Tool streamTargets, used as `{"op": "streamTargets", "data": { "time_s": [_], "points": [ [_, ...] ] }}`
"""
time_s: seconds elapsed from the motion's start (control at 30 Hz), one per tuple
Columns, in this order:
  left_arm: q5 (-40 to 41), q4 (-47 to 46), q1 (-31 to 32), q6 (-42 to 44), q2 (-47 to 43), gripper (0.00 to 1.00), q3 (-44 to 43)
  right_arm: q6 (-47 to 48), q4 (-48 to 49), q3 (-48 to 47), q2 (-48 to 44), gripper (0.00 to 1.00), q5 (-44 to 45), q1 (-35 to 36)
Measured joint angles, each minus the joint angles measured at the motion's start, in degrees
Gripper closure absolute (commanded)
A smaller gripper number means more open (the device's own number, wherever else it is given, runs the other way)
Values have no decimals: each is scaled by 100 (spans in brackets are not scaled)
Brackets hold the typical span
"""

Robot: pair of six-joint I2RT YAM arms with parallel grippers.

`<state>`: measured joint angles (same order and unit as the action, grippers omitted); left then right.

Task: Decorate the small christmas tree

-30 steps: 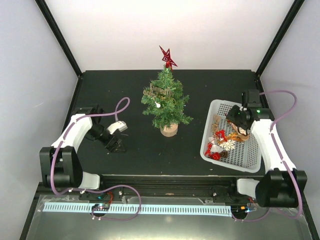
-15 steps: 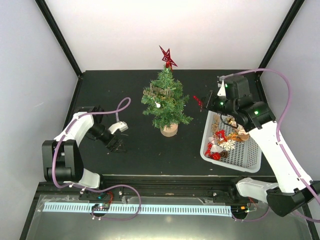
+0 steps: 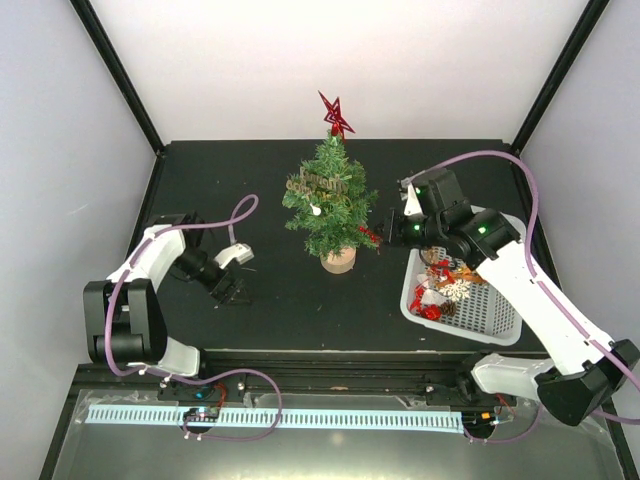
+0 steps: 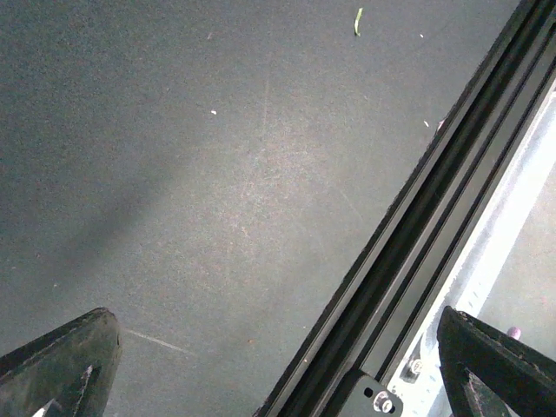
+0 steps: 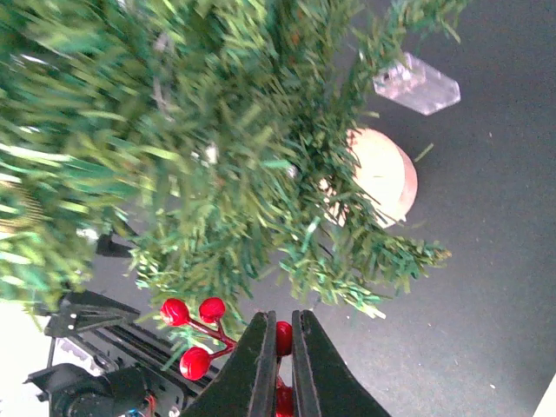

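Observation:
The small christmas tree (image 3: pixel 330 205) stands mid-table on a round wooden base (image 3: pixel 338 261), with a red star (image 3: pixel 335 114) on top, a wooden word ornament (image 3: pixel 318 183) and a white bauble. My right gripper (image 3: pixel 381 238) is shut on a red berry sprig (image 3: pixel 370 236) and holds it against the tree's lower right branches. In the right wrist view the sprig (image 5: pixel 195 334) sits between the fingers (image 5: pixel 308 365), just under the green branches (image 5: pixel 217 174) and the base (image 5: pixel 382 178). My left gripper (image 3: pixel 232 290) rests low at the left, open and empty; its fingertips (image 4: pixel 61 360) frame bare mat.
A white basket (image 3: pixel 495 315) with several ornaments sits at the right. A clear plastic piece (image 5: pixel 415 84) lies near the tree's base. The table's front rail (image 4: pixel 417 252) runs by the left gripper. Black posts stand at the back corners.
My right arm has lifted out of the basket and swung left to the tree with the red berry sprig. The left arm has barely moved.

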<state>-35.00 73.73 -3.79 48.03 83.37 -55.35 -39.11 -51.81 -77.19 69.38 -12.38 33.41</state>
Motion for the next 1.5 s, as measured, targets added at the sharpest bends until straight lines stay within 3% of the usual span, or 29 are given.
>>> {"op": "streamTargets", "data": {
  "time_s": [0.23, 0.77, 1.2, 1.5],
  "points": [
    [-13, 15, -55, 44, 0, 1, 39, 2, 17, 245, 4, 92, -79, 44],
    [-98, 28, -304, 170, 0, 1, 46, 133, 142, -376, 977, 92, -144, 256],
    [-157, 142, -605, 361, 83, 1, 66, 166, 251, -509, 1255, 92, -50, 256],
    [-234, 186, -649, 444, 129, 1, 66, 170, 293, -507, 1285, 82, -63, 280]
  ]
}}
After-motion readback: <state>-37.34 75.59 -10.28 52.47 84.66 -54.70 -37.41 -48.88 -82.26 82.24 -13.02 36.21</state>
